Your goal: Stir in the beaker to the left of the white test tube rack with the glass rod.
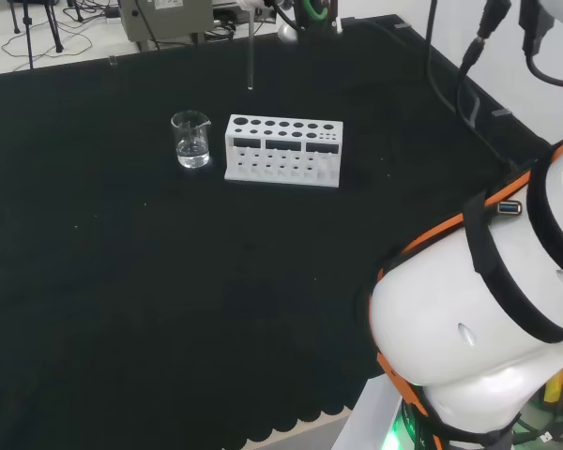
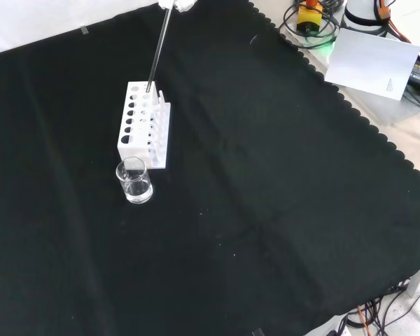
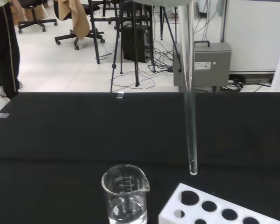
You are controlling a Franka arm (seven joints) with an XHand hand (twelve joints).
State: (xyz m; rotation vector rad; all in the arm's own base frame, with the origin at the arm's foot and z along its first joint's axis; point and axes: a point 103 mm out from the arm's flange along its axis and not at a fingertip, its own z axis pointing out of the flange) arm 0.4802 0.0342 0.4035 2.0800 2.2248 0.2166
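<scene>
Glass rod [image 3: 191, 116] hangs upright, tip above white rack [image 2: 141, 124]. Beaker [image 1: 190, 140] sits just left of rack, head view. Fingers' state: closed on the rod.

No legible text, label, number or sign anywhere.

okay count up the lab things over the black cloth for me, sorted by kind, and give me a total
Beaker: 1
Test tube rack: 1
Glass rod: 1
Total: 3
</scene>
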